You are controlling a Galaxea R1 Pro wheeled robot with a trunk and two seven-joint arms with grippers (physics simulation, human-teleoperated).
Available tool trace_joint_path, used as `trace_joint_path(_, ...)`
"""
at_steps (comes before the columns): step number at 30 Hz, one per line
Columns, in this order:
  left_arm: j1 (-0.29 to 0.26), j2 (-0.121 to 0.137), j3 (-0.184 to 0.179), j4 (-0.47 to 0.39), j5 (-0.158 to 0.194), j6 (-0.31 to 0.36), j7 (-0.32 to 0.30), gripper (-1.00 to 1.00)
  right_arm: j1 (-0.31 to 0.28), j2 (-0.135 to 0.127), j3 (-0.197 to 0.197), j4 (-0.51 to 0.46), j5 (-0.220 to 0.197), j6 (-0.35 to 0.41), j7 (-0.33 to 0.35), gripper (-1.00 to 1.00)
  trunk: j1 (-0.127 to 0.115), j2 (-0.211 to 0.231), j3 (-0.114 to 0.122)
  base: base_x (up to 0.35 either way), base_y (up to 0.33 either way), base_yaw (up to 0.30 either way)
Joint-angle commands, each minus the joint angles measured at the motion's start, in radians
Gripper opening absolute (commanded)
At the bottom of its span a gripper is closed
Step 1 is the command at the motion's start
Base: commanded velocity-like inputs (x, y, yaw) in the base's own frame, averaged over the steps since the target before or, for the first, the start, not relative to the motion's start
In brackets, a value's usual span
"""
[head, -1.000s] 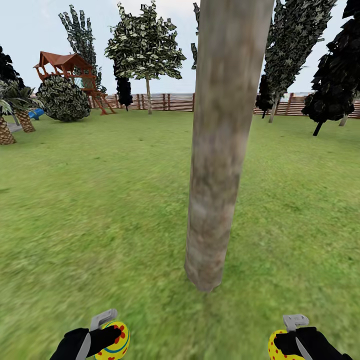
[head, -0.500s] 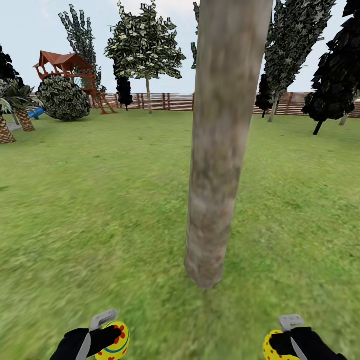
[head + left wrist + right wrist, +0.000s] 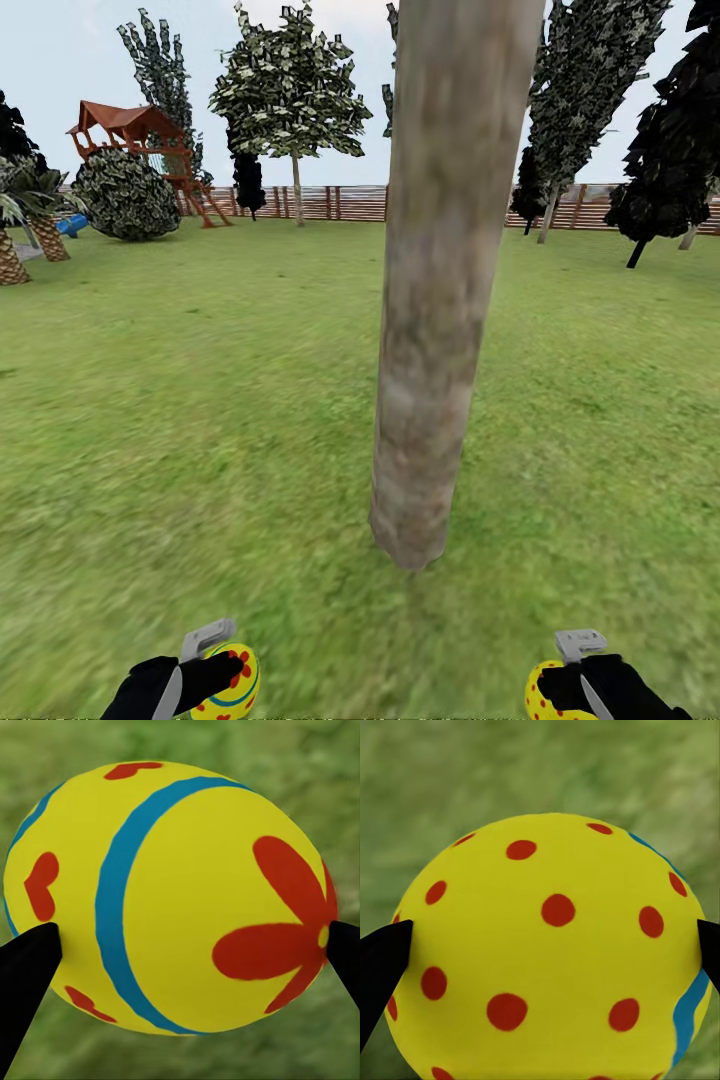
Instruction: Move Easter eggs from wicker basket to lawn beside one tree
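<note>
Head view: the left hand [image 3: 222,672] is closed on a small bright yellow Easter egg with a blue band and red flower marks [image 3: 232,684], and the right hand [image 3: 562,688] is closed on a second yellow Easter egg covered in red dots [image 3: 545,695]. Both hands hang low over the mottled green lawn [image 3: 200,420]. The thick, bare, grey-brown tree trunk [image 3: 440,300] stands ahead of and between the two hands, nearer the right one, its foot on the grass well beyond both.

In the left wrist view the flowered egg [image 3: 169,896] sits pinched between two black fingertips [image 3: 26,975], blurred grass beyond it. In the right wrist view the dotted egg [image 3: 547,952], with a blue zigzag at one edge, is likewise gripped between black fingertips [image 3: 382,960].
</note>
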Motion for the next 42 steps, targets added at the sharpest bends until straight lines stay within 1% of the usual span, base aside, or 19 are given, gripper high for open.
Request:
trace_joint_path(1,-0.001,-0.001,0.007,-0.002,-0.004,0.006,-0.007,-1.00,0.000,-0.001,0.006,-0.002,-0.003,0.005,0.000,-1.00,0.004,-0.008,-0.004,0.000,0.000,0.000)
trace_joint_path(31,-0.001,-0.004,0.000,0.009,-0.004,0.006,-0.007,-1.00,0.000,0.002,0.007,-0.002,-0.005,0.002,0.000,-1.00,0.119,-0.218,-0.098,0.000,0.000,0.000)
trace_joint_path(35,-0.001,-0.004,0.000,0.009,-0.005,0.006,-0.007,-1.00,0.000,0.011,0.006,-0.002,-0.004,0.002,-0.001,-1.00,0.134,-0.245,-0.111,0.000,0.000,0.000)
trace_joint_path(42,-0.001,-0.003,0.000,0.010,-0.006,0.006,-0.007,-1.00,0.000,0.013,0.004,-0.002,-0.006,-0.001,-0.002,-1.00,0.137,-0.247,-0.138,0.000,0.000,0.000)
